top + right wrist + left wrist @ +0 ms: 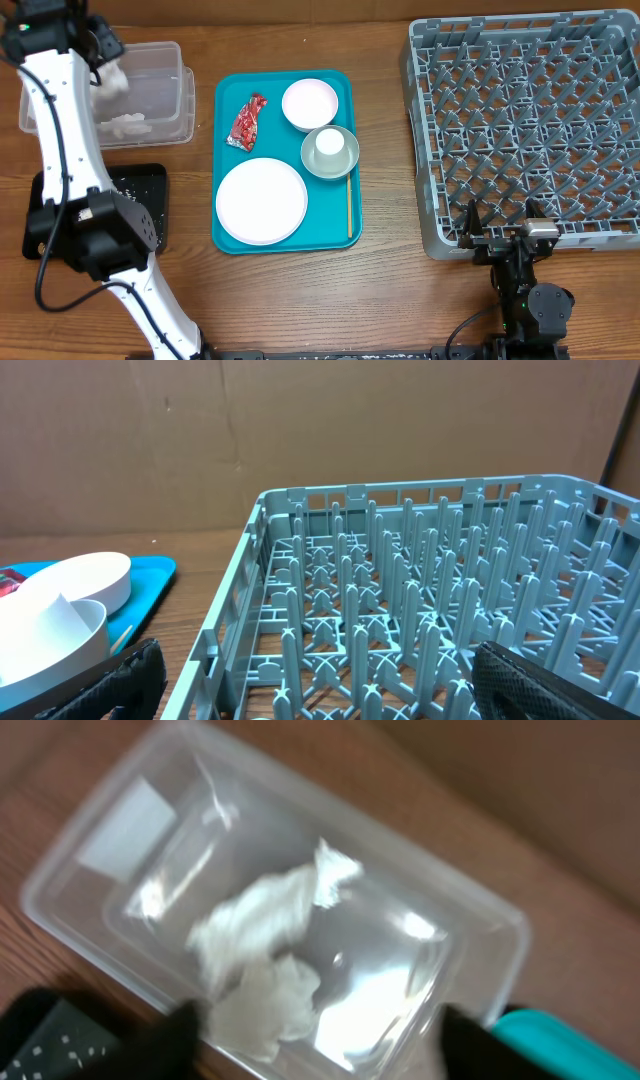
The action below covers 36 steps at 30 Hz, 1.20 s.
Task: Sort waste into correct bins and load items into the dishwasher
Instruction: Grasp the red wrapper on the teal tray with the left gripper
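My left gripper (103, 50) hovers open over the clear tub (165, 60). In the left wrist view its fingers (315, 1050) are spread wide above crumpled white napkins (262, 920) lying in the tub (470, 920). The black tray (145, 185) holds white crumbs. The teal tray (225, 150) carries the red-brown wrapper (247, 122), white bowl (310, 103), grey bowl (343, 160) with the white cup (328, 143) inside, white plate (261, 200) and wooden stick (349, 208). My right gripper (500, 225) is open and empty at the front edge of the grey dish rack (530, 120).
The left arm's white links cross the table's left side and part of the black tray. In the right wrist view the open fingers (345, 690) face the rack's pegs (420, 610), with white dishes (70, 600) and the teal tray (155, 572) at left. A cardboard wall stands behind.
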Motion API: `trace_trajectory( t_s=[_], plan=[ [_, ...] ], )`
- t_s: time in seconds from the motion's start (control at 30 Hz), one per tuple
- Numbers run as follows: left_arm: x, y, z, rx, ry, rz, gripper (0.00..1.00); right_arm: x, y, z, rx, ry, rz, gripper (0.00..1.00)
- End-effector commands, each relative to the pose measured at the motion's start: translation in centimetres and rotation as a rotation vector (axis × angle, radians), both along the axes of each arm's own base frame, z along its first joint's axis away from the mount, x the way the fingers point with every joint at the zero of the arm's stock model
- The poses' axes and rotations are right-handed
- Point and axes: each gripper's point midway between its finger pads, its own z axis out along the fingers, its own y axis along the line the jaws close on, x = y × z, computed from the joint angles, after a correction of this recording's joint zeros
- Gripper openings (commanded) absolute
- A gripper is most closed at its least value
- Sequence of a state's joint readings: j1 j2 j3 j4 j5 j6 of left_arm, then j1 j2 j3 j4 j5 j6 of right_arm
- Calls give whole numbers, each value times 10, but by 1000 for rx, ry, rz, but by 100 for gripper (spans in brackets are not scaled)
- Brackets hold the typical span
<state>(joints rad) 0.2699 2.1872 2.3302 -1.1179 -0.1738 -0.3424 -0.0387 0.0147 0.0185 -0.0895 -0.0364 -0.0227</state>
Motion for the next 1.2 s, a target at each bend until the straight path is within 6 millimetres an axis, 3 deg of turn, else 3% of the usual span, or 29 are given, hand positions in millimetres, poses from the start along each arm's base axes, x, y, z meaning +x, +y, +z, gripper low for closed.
trace_trajectory(
  t_s=[0.0,0.13,0.33,0.43,0.57,0.67,0.83,1.17],
  plan=[
    [0,-3,-7,-9,15,6,100,0,-2,-1,-1,-7,-11,100],
    [-1,-29,15,-103,-42,-71,100,0,-2,-1,-1,-7,-11,100],
    [-7,-118,62,-404,-164,-357,98,0,-2,-1,-1,-7,-11,100],
    [-8,-162,64,-460,-162,-528,97,0,-2,-1,-1,-7,-11,100],
    [-14,-207,38,-389,-45,-652,95,0,-2,-1,-1,-7,-11,100],
    [-13,-229,3,-255,78,-700,95,0,-2,-1,-1,-7,-11,100],
    [-8,-226,-58,-24,280,-641,95,0,-2,-1,-1,-7,-11,100],
    [-13,-223,-148,-40,491,-631,89,0,-2,-1,-1,-7,-11,100]
  ],
)
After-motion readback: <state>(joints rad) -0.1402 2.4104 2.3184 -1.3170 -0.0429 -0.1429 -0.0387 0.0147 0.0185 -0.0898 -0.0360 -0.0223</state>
